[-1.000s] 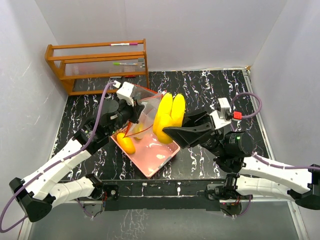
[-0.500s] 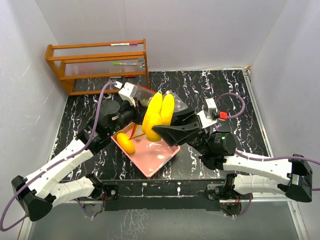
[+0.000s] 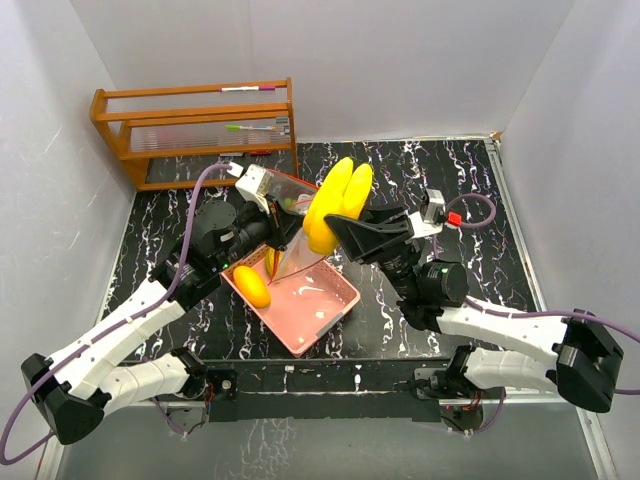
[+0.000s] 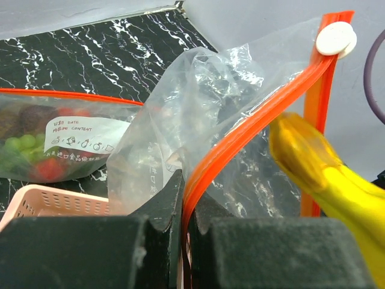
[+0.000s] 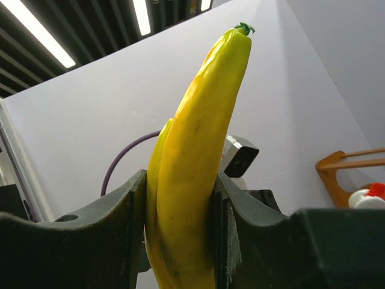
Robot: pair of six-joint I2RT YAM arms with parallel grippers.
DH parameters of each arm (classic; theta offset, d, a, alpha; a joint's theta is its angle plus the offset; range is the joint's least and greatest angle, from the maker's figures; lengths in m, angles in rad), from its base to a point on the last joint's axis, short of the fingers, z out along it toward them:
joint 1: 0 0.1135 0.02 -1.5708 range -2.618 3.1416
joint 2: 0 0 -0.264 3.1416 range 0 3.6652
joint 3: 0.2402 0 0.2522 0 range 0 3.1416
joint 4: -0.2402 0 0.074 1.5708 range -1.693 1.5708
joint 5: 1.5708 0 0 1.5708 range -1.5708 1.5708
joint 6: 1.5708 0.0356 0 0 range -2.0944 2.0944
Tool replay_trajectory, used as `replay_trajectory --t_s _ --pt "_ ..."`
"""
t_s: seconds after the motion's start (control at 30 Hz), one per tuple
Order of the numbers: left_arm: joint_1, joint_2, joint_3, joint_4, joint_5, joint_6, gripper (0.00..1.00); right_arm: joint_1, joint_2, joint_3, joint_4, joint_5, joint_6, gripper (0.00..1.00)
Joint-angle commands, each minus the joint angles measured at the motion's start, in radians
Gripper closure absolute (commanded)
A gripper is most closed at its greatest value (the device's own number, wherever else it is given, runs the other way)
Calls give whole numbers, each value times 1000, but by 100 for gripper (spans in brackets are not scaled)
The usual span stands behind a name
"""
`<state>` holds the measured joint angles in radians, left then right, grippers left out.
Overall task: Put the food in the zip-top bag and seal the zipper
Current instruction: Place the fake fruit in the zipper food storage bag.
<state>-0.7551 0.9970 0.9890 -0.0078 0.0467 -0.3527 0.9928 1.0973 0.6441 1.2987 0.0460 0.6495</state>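
My right gripper [image 3: 333,228] is shut on the yellow banana bunch [image 3: 337,203] and holds it upright in the air, right beside the mouth of the zip-top bag [image 3: 297,205]. In the right wrist view the banana [image 5: 195,156] stands between the gripper's fingers [image 5: 178,223]. My left gripper [image 3: 271,236] is shut on the bag's orange zipper strip [image 4: 240,135] and holds it up; the gripper [image 4: 187,188] pinches the strip. Green and red pieces [image 4: 24,153] lie inside another bag, behind the held one. A yellow-orange mango-like fruit [image 3: 251,287] lies in the pink basket [image 3: 318,312].
A wooden rack [image 3: 195,128] with pens stands at the back left by the wall. The basket's rim [image 4: 54,201] lies just below the held bag. The bag's white slider [image 4: 335,38] sits at the far end of the zipper. White walls enclose the black marbled table [image 3: 420,170].
My right gripper swung the banana bunch left toward the bag, then moved it toward the back of the table and tilted it upright beside the bag's mouth. My left gripper kept hold of the zipper strip, nearly still.
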Motion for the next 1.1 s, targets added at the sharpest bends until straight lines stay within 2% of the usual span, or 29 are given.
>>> replay_trajectory --t_s 0.0,0.2,0.33,0.5,0.63,0.9,1.07 --pt "3 -38 3 22 20 -7 100 -5 -12 29 -55 83 19 91" --pt "3 -35 0 27 17 -2 100 -5 -7 33 -123 95 -2 91" --pt "3 -27 14 26 31 -3 100 -2 -19 75 -347 119 -50 91" --pt "4 -9 42 -5 54 2 100 33 -23 133 -602 275 -212 91" --pt "3 3 50 -21 56 5 100 80 -1 182 -727 387 -333 91" --pt "3 25 114 -54 45 32 100 189 44 203 -844 622 -507 91" --pt "4 48 204 -92 54 55 100 241 56 200 -915 688 -603 90"
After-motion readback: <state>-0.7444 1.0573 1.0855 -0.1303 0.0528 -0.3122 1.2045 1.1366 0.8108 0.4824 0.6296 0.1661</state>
